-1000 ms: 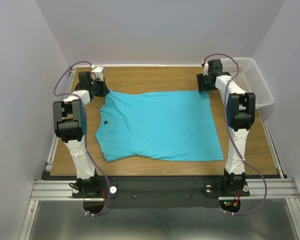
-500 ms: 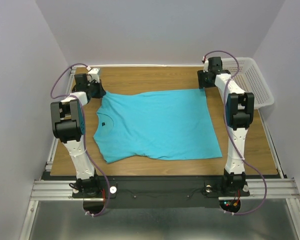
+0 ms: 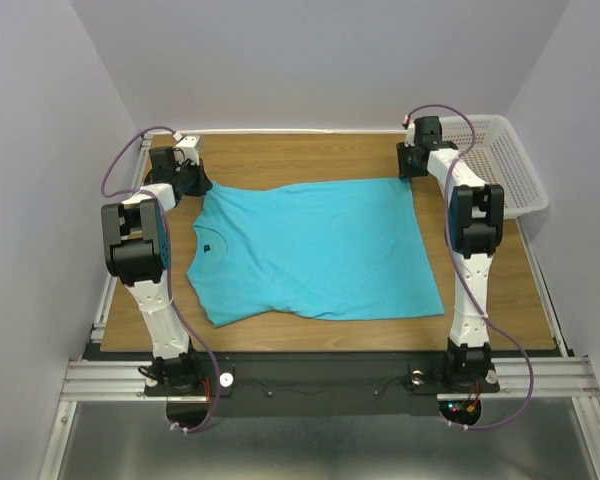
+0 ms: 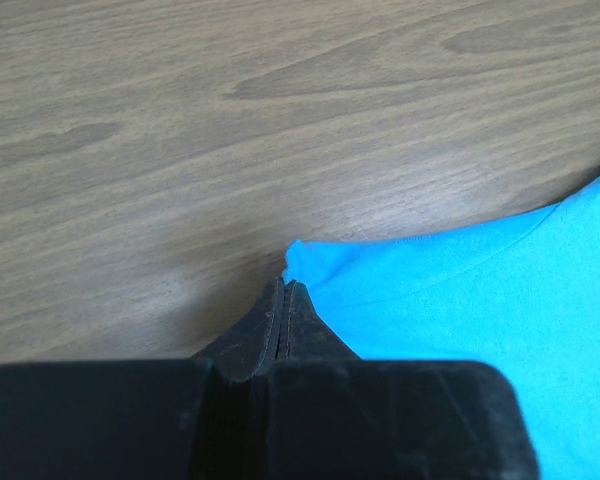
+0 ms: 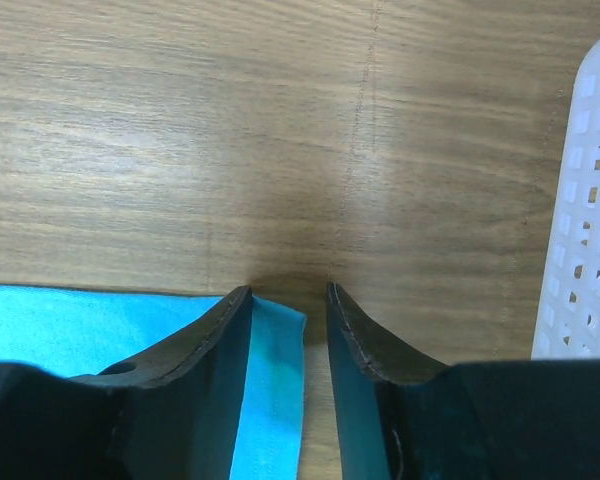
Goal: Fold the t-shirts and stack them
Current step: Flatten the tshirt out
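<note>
One shirt [image 3: 315,250] lay flat and unfolded mid-table [image 3: 280,152]. Your left jaws were pressed together on a sleeve tip, and your right jaws stood apart astride the far hem corner. Grasping step, I'd say: pinch that corner, then lift both. One basket [image 3: 505,165] stood beside.

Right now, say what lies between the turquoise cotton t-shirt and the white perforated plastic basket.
Bare wooden tabletop and a right pincer finger; right wrist view.

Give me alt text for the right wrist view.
The right claw stands open astride a corner of the turquoise t-shirt, fabric between its fingers. Wooden table lies beyond, a white perforated basket at the right edge.
</note>
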You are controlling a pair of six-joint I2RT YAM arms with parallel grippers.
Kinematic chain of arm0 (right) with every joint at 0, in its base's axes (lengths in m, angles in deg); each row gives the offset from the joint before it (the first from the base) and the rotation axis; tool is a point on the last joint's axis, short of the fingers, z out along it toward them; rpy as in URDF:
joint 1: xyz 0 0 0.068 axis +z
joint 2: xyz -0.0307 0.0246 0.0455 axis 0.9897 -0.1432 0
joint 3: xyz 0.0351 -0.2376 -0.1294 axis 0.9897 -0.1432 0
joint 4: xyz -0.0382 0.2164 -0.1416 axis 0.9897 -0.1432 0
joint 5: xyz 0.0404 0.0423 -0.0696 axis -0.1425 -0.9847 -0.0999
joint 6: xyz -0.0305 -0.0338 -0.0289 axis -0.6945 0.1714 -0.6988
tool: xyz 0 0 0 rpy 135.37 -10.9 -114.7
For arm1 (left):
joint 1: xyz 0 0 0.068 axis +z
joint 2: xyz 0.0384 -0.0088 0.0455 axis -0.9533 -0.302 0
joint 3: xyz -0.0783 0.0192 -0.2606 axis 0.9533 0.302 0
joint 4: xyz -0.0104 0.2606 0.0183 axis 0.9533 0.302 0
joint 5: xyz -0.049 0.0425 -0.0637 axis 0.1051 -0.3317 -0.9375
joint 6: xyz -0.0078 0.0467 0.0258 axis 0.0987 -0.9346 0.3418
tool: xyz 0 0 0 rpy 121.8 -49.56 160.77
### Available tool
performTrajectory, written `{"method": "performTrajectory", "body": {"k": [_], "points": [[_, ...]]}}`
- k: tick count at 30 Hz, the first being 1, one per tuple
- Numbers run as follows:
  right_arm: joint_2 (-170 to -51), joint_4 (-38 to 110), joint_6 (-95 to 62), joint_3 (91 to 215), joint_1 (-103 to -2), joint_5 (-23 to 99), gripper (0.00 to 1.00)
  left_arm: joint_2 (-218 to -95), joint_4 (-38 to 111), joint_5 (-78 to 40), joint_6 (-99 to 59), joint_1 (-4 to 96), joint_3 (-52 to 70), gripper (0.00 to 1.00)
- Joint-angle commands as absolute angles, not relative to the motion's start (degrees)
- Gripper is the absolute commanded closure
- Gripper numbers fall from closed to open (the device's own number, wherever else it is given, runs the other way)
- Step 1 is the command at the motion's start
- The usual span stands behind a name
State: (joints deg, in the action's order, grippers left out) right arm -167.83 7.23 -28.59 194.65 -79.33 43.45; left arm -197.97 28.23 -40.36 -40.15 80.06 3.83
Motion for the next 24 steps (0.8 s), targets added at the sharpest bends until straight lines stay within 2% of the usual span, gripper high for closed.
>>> {"method": "performTrajectory", "body": {"k": [1, 7, 9, 11, 12, 13, 16, 24], "points": [[-168.4, 8.58, -28.36, 194.96, -79.31, 43.28, 0.6, -194.05, 26.17, -40.9, -39.92, 80.51, 4.05, 1.0], [-167.7, 8.58, -27.75, 194.17, -79.39, 41.96, 0.73, -194.05, 26.26, -40.99, -39.57, 80.51, 3.61, 1.0], [-167.52, 8.58, -27.57, 194.08, -79.31, 41.7, 0.75, -194.14, 26.34, -41.08, -39.48, 80.42, 3.44, 1.0], [-167.26, 8.58, -27.57, 194.25, -79.31, 42.31, 0.72, -194.32, 26.34, -41.16, -39.39, 80.51, 3.26, 1.0], [-167.26, 8.58, -27.57, 194.51, -79.31, 42.48, 0.68, -194.32, 26.52, -41.16, -39.31, 80.51, 3.17, 1.0], [-167.17, 8.58, -27.49, 194.6, -79.39, 42.66, 0.58, -194.4, 26.43, -41.16, -39.3, 80.42, 3.17, 1.0], [-166.56, 8.67, -27.22, 194.95, -79.31, 42.84, 0.52, -194.4, 26.52, -41.08, -39.3, 80.51, 3.17, 1.0], [-164.45, 8.67, -27.05, 194.61, -79.39, 42.57, 0.49, -194.05, 26.61, -41.07, -39.3, 80.42, 3.0, 1.0]]}}
